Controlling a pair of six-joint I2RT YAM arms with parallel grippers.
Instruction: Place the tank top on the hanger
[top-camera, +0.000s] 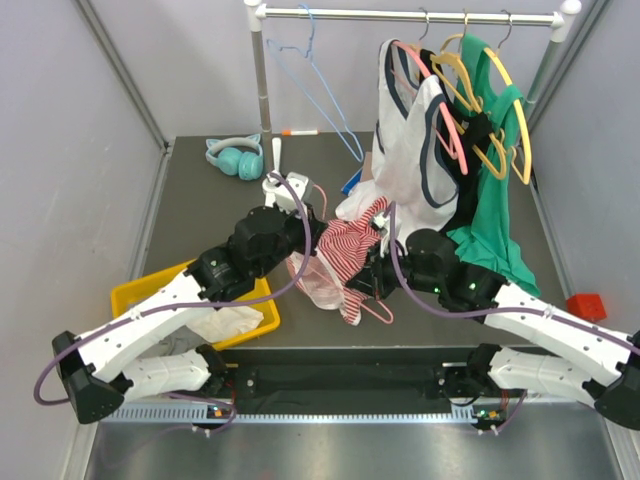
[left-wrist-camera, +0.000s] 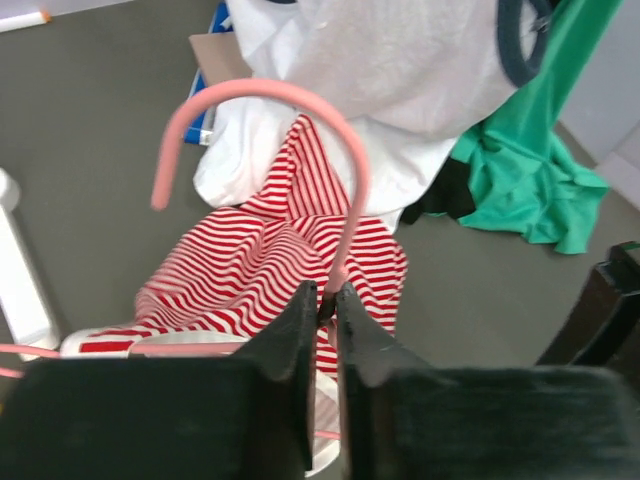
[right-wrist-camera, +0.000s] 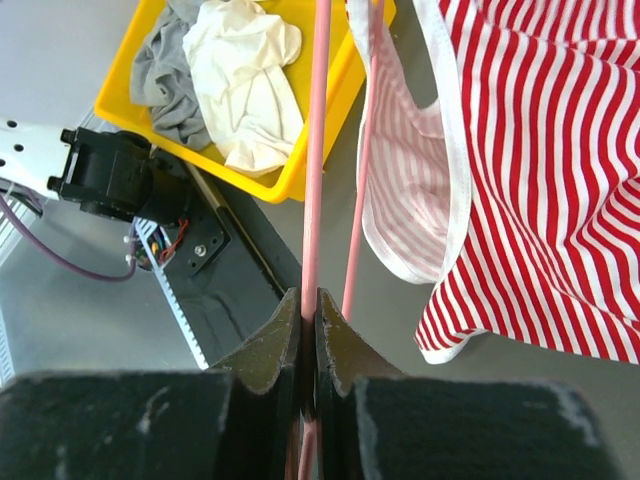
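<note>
- Jaws of my left pincer (left-wrist-camera: 327, 296) pinch the hanger (left-wrist-camera: 262, 90) below its hook — tank top (left-wrist-camera: 262, 255) lies just beyond.
- My right pincer (right-wrist-camera: 309, 305) clamps a hanger rod — stripes just beside it.

- The right hand (right-wrist-camera: 309, 302) has its two fingers pinched together on a thin pink hanger (right-wrist-camera: 318, 150) bar.
- The red-and-white striped tank top (right-wrist-camera: 540, 170) hangs to the right of the bar.
- At upper left, a yellow bin (right-wrist-camera: 275, 185) holds a white cloth (right-wrist-camera: 245, 70) and a grey cloth (right-wrist-camera: 165, 80).

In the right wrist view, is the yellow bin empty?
No, the yellow bin holds a grey cloth and a white cloth.
</note>
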